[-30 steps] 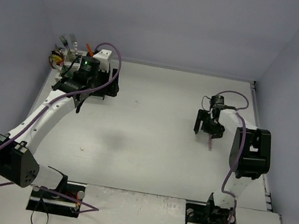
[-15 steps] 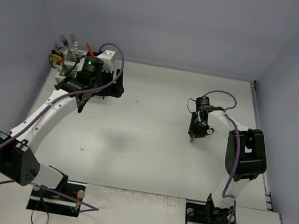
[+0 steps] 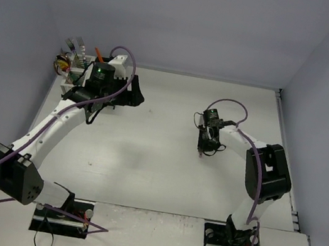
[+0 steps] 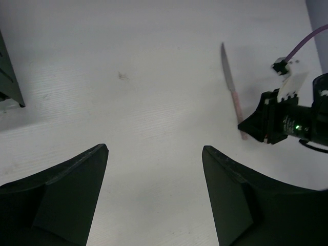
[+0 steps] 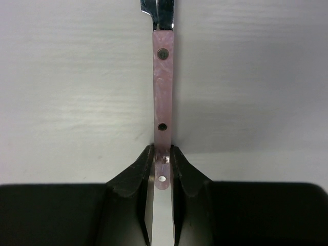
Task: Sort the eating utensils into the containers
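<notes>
Pickup of 1 utensil is the step in hand. The right gripper (image 5: 163,160) is clenched on the tail of the pink-handled knife (image 5: 163,77), which sits well apart from the caddies (image 3: 64,83), off to their right. Whether it has left the table (image 3: 143,170) I cannot tell. The left gripper (image 4: 154,149) hangs released and empty just beside the caddies. Next, I judge, the knife needs lifting, carrying to the caddies, tipping upright and feeding into 1 slot. No brand, label or writing is readable.
</notes>
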`<action>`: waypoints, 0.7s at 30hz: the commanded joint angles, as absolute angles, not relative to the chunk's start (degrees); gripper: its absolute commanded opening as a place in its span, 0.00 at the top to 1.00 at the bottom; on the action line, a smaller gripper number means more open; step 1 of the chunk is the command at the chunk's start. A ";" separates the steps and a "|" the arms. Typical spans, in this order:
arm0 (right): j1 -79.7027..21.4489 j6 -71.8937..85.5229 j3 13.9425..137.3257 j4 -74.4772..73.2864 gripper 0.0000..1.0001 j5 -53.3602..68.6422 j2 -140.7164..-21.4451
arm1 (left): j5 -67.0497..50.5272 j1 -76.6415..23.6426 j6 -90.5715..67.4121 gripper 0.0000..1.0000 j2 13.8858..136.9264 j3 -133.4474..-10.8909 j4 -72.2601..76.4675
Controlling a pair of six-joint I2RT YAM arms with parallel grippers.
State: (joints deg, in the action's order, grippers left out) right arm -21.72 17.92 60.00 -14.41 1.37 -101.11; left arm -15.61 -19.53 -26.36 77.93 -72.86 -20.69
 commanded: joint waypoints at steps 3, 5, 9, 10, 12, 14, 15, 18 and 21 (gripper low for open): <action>-29.48 13.30 58.81 -6.30 1.00 6.09 -89.43 | -21.56 -20.00 -34.75 0.24 76.14 -71.89 -10.58; -31.41 12.00 58.47 -4.30 1.00 6.26 -85.81 | -22.06 -20.13 -36.15 0.23 76.20 -71.46 -9.17; -35.07 10.42 57.10 2.44 1.00 9.76 -79.52 | -24.00 -20.64 -40.14 0.19 76.61 -70.61 -4.42; -35.60 10.10 57.06 3.42 1.00 10.88 -78.12 | -24.43 -20.83 -40.69 0.18 76.73 -70.49 -3.27; -37.15 9.91 57.51 4.13 1.00 11.72 -76.65 | -24.76 -21.16 -41.45 0.18 76.84 -70.27 -1.89; -38.57 10.06 58.17 5.20 1.00 12.87 -75.69 | -25.38 -21.50 -42.77 0.17 77.12 -70.00 1.56; -39.05 10.28 58.44 5.47 1.00 13.21 -75.30 | -25.54 -21.65 -43.09 0.17 77.11 -69.90 2.65; -40.61 10.99 59.41 6.16 1.00 13.80 -74.70 | -25.58 -22.50 -43.23 0.17 76.99 -69.79 4.48; -41.40 11.39 59.89 6.80 1.00 14.24 -74.30 | -25.58 -23.06 -42.43 0.17 76.90 -70.44 4.64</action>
State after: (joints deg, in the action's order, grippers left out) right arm -40.16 11.26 56.86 1.31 12.16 -76.38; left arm -24.19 -22.12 -41.43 77.97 -69.02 -2.56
